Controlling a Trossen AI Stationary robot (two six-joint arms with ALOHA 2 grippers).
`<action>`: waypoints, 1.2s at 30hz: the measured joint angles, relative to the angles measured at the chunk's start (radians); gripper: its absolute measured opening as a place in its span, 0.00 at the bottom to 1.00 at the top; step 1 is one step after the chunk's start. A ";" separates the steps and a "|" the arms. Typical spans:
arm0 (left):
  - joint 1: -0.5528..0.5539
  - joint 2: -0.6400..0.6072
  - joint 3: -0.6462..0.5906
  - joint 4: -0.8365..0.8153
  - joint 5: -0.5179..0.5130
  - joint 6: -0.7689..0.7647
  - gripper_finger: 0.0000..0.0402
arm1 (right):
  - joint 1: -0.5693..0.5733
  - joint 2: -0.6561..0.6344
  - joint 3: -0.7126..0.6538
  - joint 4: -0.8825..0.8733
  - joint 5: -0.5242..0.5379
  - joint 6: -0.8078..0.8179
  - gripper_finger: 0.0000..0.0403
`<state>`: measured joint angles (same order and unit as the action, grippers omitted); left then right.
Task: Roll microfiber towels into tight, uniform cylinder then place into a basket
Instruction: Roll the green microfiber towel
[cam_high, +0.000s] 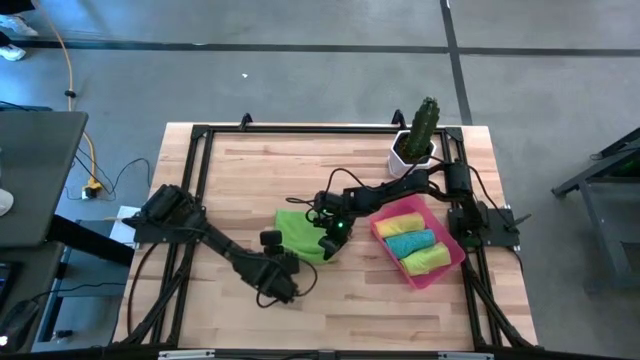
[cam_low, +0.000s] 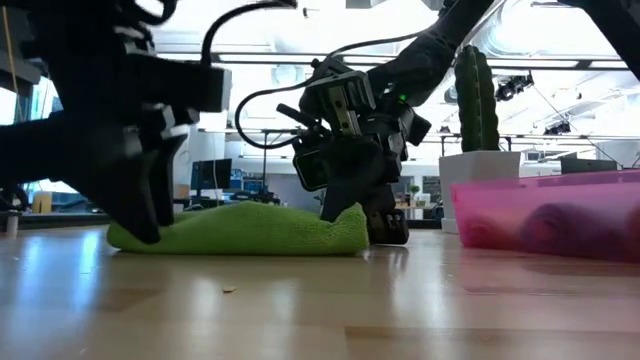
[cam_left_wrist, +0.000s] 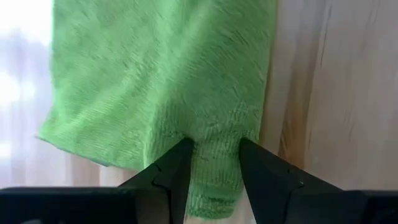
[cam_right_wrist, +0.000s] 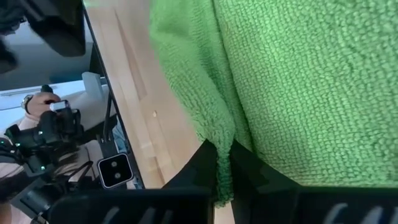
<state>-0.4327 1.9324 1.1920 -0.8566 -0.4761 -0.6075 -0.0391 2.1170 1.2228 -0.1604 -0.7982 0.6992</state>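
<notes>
Near the middle of the table: the lime green microfiber towel (cam_high: 300, 233) lay flat on the light wooden table (cam_high: 250, 180), still unrolled, just left of the shallow pink-red translucent plastic basket (cam_high: 438, 272).
My right gripper (cam_high: 330, 240): fingers pinched nearly closed on the towel's edge nearest the basket.
My left gripper (cam_high: 282, 262): fingers partly apart with a fold of the towel's front edge between them.
Long axis: in the low view the towel stretched left to right, running between my two grips.
Nearer arm: both touched the towel; my right one sat on the basket side.
Basket: it stood by the table's right edge holding a yellow rolled towel (cam_high: 400, 222), a teal one (cam_high: 410, 242) and a second lime green one (cam_high: 424, 259).
Judgement: the roll should turn about an axis along that front edge.
</notes>
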 joint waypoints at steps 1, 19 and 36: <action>0.007 0.000 -0.006 0.001 0.015 0.014 0.31 | 0.000 0.000 0.000 0.000 0.000 -0.002 0.02; 0.042 -0.009 -0.046 0.257 0.492 -0.052 0.31 | -0.033 -0.197 -0.003 -0.115 0.111 -0.415 0.23; 0.009 -0.008 -0.050 0.260 0.410 -0.193 0.25 | 0.405 -0.391 -0.114 -0.002 0.853 -0.800 0.24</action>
<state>-0.4236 1.9244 1.1419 -0.5965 -0.0658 -0.8009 0.3659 1.7262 1.1088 -0.1622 0.0546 -0.1005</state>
